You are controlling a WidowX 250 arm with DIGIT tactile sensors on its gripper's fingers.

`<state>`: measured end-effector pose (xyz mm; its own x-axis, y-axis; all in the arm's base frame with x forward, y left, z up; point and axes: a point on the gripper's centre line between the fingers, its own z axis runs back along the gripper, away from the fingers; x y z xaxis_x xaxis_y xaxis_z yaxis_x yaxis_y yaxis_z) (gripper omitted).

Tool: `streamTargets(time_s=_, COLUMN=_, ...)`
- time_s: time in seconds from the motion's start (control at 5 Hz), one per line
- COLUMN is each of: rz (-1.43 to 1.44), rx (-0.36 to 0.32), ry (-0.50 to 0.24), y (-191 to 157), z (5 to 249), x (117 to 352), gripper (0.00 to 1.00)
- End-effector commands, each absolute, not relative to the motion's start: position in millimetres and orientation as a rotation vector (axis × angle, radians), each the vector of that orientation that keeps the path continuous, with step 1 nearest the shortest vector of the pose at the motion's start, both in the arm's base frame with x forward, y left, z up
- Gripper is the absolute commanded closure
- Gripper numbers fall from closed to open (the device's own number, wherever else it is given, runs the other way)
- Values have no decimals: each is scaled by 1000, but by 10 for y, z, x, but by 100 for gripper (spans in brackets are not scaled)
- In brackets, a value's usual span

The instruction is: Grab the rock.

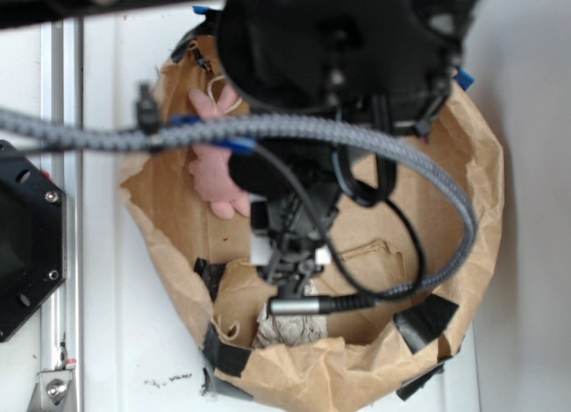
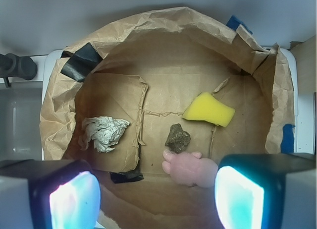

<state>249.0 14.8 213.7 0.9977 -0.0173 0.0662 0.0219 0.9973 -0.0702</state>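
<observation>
The rock point(image 2: 177, 138) is a small dark brown angular lump on the brown paper floor, seen in the wrist view just right of centre. It touches the top of the pink bunny point(image 2: 190, 168). My gripper point(image 2: 156, 201) hovers above the floor, open, its two glowing pads point(image 2: 74, 201) wide apart with nothing held. The rock lies ahead of the jaws, nearer the right finger. In the exterior view the arm covers the rock, and the gripper point(image 1: 290, 260) points down into the paper basin.
A yellow sponge wedge point(image 2: 208, 109) lies beyond the rock to the right. A crumpled grey-white paper wad point(image 2: 105, 132) sits at the left. Raised brown paper walls point(image 2: 163, 26) with black tape ring the floor. A grey cable point(image 1: 446, 198) loops over the basin.
</observation>
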Motion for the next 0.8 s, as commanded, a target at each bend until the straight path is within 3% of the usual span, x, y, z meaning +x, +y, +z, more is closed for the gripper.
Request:
streamTargets(time_s=0.0, rz=-6, rx=4, ry=-78, y=-5, z=1578, x=2417, gripper=0)
streamTargets(time_s=0.4, rz=21, rx=30, ry=-47, y=38, z=1195, x=2358, gripper=0)
streamTargets(time_s=0.6, rz=51, rx=3, ry=-70, y=236, z=1182, x=2383, gripper=0)
